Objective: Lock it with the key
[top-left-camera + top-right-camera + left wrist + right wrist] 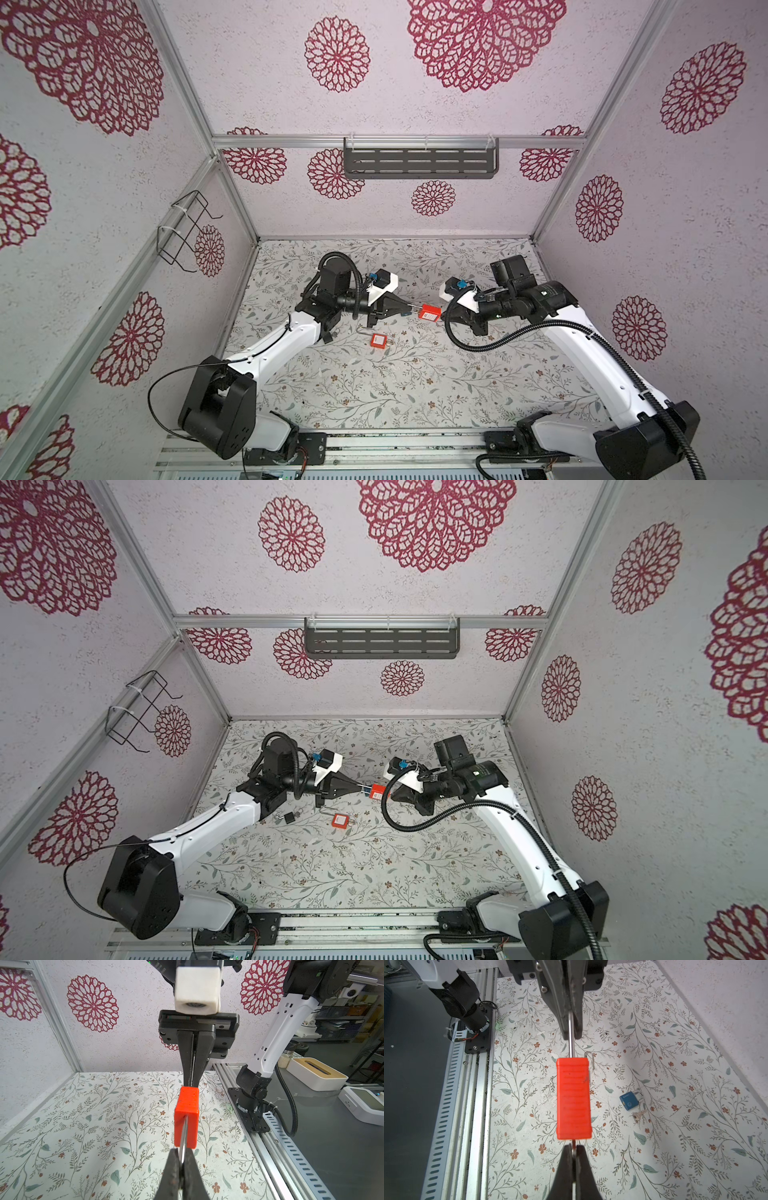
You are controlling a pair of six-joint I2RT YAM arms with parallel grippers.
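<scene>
While both arms met over the middle of the floral table (374, 395), the red padlock (431, 312) hung in the air between them, clear of the surface. Its long axis lay roughly level and ran from one arm to the other, across both top views. The shackle (184, 1136) end pointed toward the left arm and the base pointed toward the right arm.

The left gripper (411, 308) was clenched on the shackle. In the left wrist view the thin steel rod ran straight from the closed fingertips (176, 1167) into the red body. In the right wrist view the same rod showed as a single line entering the body's far end, so the shackle was seen edge-on.

The right gripper (446, 313) was pinched tight at the opposite end, on a small metal piece at the base that appeared to be the key (573, 1144). Only a sliver of it showed between the fingers, too little to tell how it was turned.

A second red padlock (378, 340) lay flat on the table, near the held one and toward the arm bases. A blue padlock (630, 1100) lay on the table with small keys (639, 1115) just beside it, apart from both grippers.
</scene>
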